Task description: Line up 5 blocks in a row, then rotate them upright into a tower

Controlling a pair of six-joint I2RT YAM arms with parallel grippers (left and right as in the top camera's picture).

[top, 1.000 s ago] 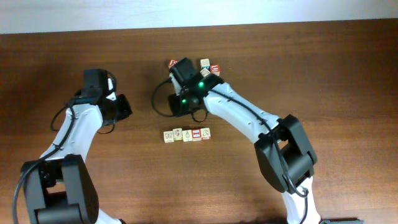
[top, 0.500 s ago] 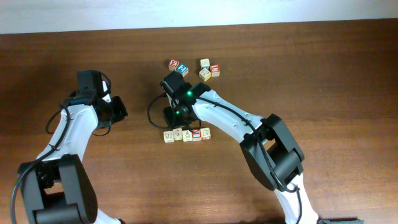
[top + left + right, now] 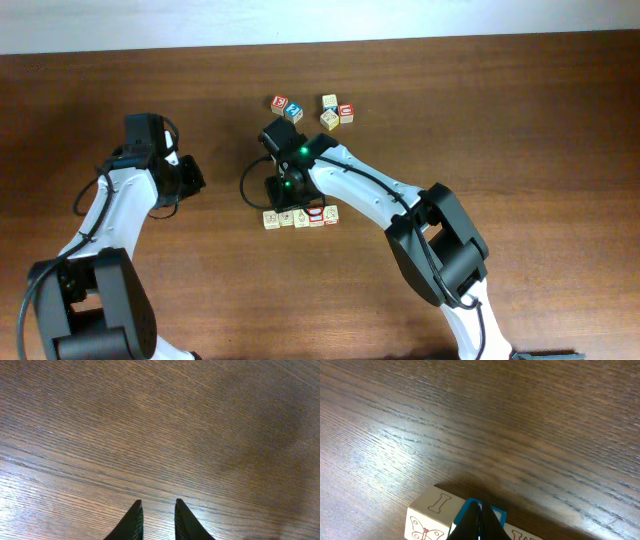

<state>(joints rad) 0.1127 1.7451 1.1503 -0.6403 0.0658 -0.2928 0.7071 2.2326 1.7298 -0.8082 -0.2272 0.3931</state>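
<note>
Row of five blocks (image 3: 300,216) lies directly under the right hand (image 3: 479,506), pinched fully closed on nothing; left hand (image 3: 157,504) well apart from that right hand, barely open, empty; blocks likely light, rigid, slick wood, so pinch opposite side faces.

Left arm (image 3: 118,200): bent at the elbow on the left side, forearm reaching up and inward.
Left gripper (image 3: 156,505): fingers (image 3: 132,522) parted by a narrow gap — nothing between them.
Right arm (image 3: 370,190): stretched from the lower right diagonally up and to the left, a green light (image 3: 303,152) lit near the wrist.
Right gripper (image 3: 479,512): fingers pressed together — tips pointing down, no gap showing.
Spacing: the two grippers sit well apart.
</note>
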